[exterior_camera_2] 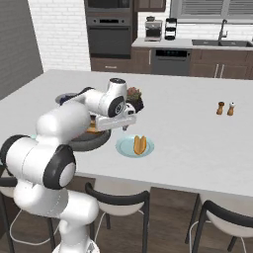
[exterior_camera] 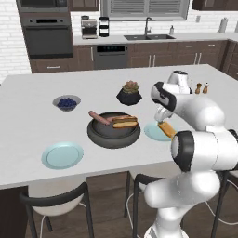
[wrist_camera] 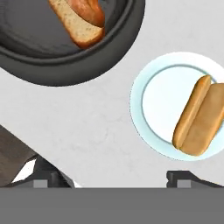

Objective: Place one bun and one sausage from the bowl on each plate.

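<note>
The dark bowl (exterior_camera: pixel 111 135) sits mid-counter and holds a bun (exterior_camera: pixel 124 123) with a sausage (exterior_camera: pixel 99 116) leaning over its far left rim. A second bun (wrist_camera: pixel 199 116) lies on the right pale blue plate (wrist_camera: pixel 153 103), which stands just right of the bowl (wrist_camera: pixel 65 70). The other plate (exterior_camera: pixel 62 155) lies bare at the bowl's front left. My gripper (wrist_camera: pixel 116 177) hangs open above the counter between the bowl and the right plate, with nothing between its fingertips (wrist_camera: pixel 183 177). In the right base view the gripper (exterior_camera_2: pixel 125 126) sits up and left of the plate (exterior_camera_2: pixel 123 146) and its bun (exterior_camera_2: pixel 140 145).
A small grey bowl of blue berries (exterior_camera: pixel 66 102) and a dark plant pot (exterior_camera: pixel 129 94) stand behind the bowl. Salt and pepper shakers (exterior_camera_2: pixel 225 108) stand far right. Chairs (exterior_camera: pixel 56 200) tuck under the counter's near edge.
</note>
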You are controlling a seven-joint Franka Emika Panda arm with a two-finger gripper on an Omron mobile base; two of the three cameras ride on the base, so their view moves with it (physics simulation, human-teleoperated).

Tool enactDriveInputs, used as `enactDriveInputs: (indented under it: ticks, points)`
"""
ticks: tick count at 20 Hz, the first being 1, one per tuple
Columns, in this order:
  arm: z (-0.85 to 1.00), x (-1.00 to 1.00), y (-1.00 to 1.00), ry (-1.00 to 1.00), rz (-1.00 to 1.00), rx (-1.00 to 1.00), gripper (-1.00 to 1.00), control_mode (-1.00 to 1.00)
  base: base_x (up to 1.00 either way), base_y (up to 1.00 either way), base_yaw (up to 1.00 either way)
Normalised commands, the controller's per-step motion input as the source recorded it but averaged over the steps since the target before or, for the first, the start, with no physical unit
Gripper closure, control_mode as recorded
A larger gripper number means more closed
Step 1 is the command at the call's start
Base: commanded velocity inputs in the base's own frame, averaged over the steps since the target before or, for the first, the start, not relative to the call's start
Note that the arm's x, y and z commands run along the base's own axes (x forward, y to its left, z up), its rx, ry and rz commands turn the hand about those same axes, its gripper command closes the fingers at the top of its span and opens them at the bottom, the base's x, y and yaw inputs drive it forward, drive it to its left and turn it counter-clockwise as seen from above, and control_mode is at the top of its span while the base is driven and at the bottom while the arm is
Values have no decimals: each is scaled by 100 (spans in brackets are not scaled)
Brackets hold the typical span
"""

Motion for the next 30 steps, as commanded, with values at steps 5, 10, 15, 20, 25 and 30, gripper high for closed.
enactDriveInputs:
  ticks: [5,10,15,20,25,30]
  points:
    - [62,-15,100,-1,41,-16,-100,-100,0,0,0]
    - [43,-1,99,-15,43,-7,-100,-100,0,0,0]
    - [13,68,85,-13,28,-5,-100,-100,0,0,0]
    - [-13,57,10,-5,6,-1,-100,-100,0,0,0]
    - [-49,12,-4,10,0,-7,-100,-100,0,0,0]
    - [-3,29,-3,9,0,-5,-100,-100,0,0,0]
